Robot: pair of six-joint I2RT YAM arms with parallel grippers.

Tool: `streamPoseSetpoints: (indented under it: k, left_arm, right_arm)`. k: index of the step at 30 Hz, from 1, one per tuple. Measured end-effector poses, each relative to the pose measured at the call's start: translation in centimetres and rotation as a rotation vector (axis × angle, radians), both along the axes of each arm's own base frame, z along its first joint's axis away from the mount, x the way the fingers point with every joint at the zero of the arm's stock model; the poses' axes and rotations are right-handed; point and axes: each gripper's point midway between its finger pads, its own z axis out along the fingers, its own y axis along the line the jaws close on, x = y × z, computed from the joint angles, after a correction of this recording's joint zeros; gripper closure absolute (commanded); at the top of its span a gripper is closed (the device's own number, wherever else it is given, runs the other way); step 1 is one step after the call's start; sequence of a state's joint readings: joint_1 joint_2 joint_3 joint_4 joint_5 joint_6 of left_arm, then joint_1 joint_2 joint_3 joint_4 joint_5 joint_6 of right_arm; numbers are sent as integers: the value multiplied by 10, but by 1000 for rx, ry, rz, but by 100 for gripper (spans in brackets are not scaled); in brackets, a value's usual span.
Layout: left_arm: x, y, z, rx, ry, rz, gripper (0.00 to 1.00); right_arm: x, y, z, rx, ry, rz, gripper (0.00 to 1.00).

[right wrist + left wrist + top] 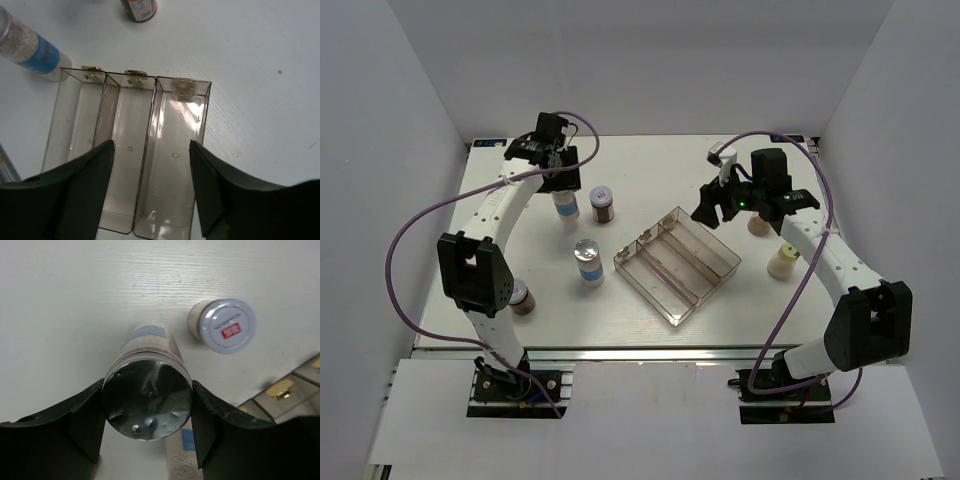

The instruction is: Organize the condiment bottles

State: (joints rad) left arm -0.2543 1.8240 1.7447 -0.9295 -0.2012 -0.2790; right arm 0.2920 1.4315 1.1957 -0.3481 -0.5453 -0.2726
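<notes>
Watching from the left side: the left gripper is clenched on the cap of a silver-capped jar, upright left of the table's centre, just beside a red-lidded jar. I'd lift straight up to spare that neighbour, then carry it right to the clear tray, where the right gripper hovers spread and empty.

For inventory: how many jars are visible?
6: jar in left claw; brown jar beside it; silver-capped jar left of tray; dark jar under left arm; two jars right of tray.
</notes>
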Motion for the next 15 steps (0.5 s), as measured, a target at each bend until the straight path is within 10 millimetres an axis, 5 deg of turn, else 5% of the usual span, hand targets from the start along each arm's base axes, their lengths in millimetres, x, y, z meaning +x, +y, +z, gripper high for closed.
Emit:
streamPoseSetpoints:
  k: [2,3,6,15]
  left_arm:
    - [0,-13,15,-7,-25,-29,100]
    - [-2,-19,21,-12,-33,-44,100]
    - [-15,-34,34,-25,-31,-84,100]
    - [-59,-76,73,-201,-18,-235,100]
  right_arm:
    - [0,0,0,-1,-3,2,56]
    - [0,0,0,-2,-5,4,77]
    - [0,0,1,1,-6,4,100]
    - [-2,-1,2,3,-12,-6,100]
